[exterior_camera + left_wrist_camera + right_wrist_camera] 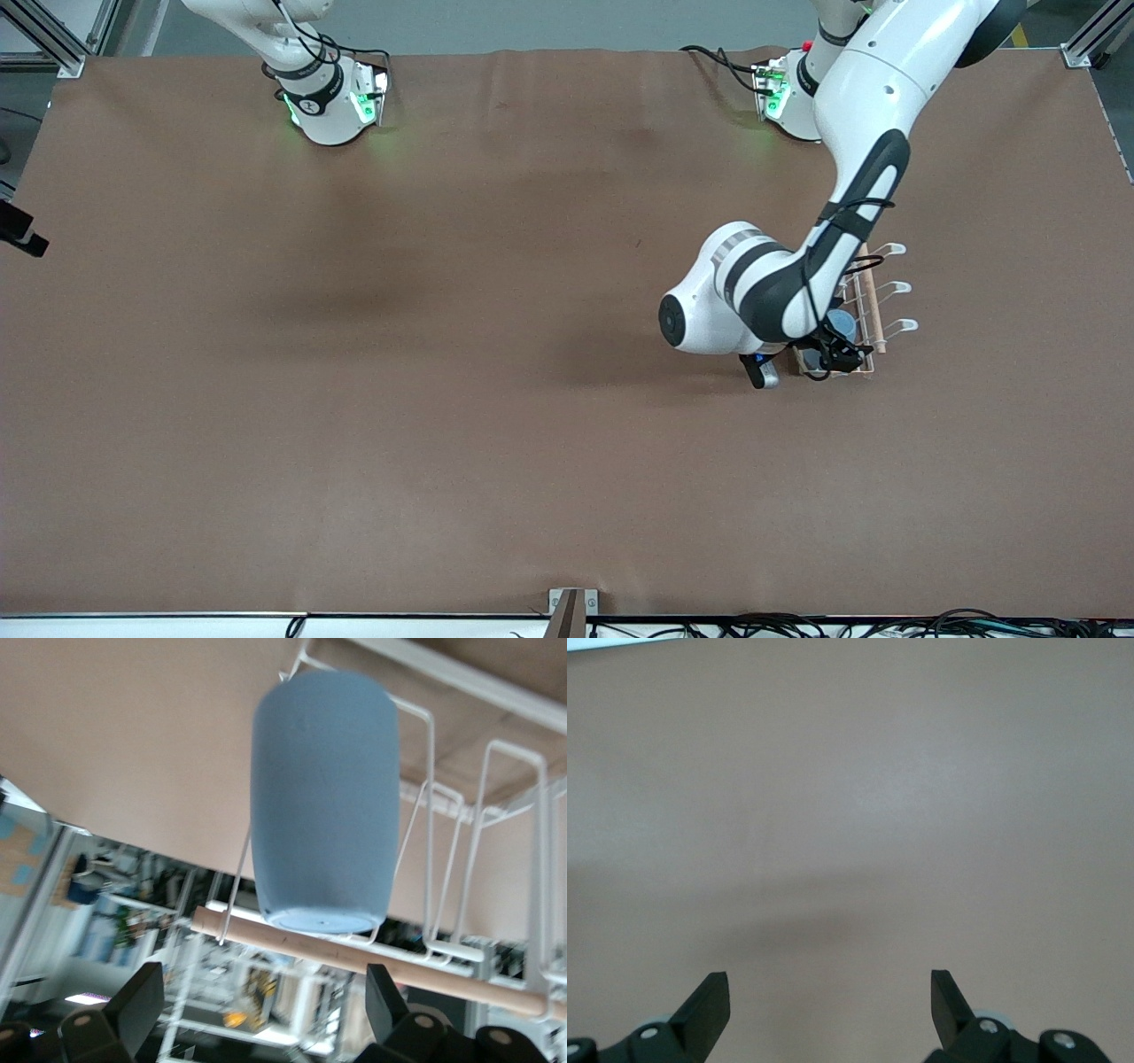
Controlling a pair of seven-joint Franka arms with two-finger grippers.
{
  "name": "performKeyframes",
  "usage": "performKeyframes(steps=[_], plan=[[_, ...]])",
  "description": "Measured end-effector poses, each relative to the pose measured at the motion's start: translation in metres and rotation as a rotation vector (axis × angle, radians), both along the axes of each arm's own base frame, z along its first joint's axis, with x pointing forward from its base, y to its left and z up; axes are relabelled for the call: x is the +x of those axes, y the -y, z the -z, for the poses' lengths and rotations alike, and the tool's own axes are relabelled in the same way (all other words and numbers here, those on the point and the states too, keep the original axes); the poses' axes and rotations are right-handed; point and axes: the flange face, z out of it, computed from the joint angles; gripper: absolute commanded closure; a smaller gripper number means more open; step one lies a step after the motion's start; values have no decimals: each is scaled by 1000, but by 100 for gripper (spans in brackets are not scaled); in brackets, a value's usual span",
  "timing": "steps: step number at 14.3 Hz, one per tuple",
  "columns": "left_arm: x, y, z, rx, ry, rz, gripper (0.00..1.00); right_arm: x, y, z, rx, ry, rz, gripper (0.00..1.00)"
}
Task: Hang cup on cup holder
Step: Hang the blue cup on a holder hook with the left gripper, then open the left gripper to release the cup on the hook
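The light blue cup sits on a prong of the white wire cup holder, with its base toward my left gripper. That gripper is open and empty, its fingers apart from the cup, close to the wooden rod. In the front view the cup shows beside the left wrist, and the cup holder stands toward the left arm's end of the table. My left gripper is at the holder's near end. My right gripper is open and empty over bare table; that arm is moving.
Three free prongs stick out from the holder toward the left arm's end. A metal bracket and cables lie at the table's near edge. A black object sits at the right arm's end.
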Motion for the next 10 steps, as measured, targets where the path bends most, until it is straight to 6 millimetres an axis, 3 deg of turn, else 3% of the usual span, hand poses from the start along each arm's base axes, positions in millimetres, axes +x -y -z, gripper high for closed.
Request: performKeyframes(steps=[3, 7, 10], plan=[[10, 9, -42, -102, 182, -161, 0, -11, -7, 8, -5, 1, -12, 0], [10, 23, -123, -244, 407, -381, 0, -16, -8, 6, -28, 10, -20, 0], [16, 9, -181, -339, 559, -593, 0, -15, -12, 1, -42, 21, -28, 0]])
